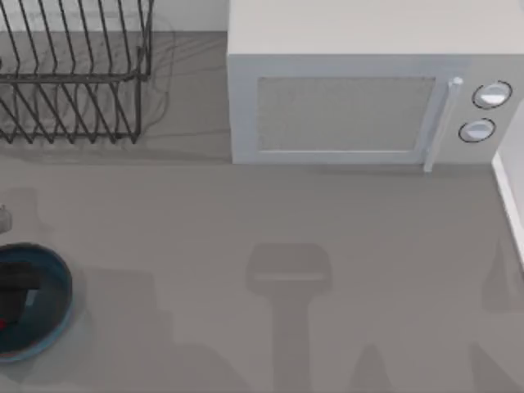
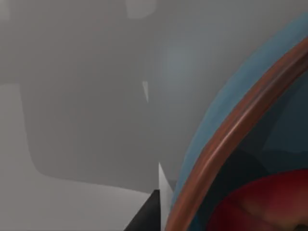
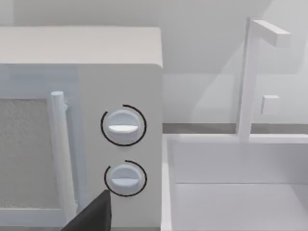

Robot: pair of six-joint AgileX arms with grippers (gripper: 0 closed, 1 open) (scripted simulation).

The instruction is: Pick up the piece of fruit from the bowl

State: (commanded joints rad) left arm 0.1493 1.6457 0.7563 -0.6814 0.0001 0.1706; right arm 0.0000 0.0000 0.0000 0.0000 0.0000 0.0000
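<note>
Here the piece of fruit (image 2: 269,202) lies inside the bowl (image 1: 57,282).

Grey counter (image 1: 270,221) seen from above. Black wire dish rack (image 1: 74,70) at the far left. White microwave (image 1: 360,90) at the far centre-right, with vertical door handle (image 1: 438,123) and two round dials (image 3: 123,126), one above the other. White sink basin (image 3: 236,187) just beside the microwave; white faucet (image 3: 250,79) rising behind it.
</note>
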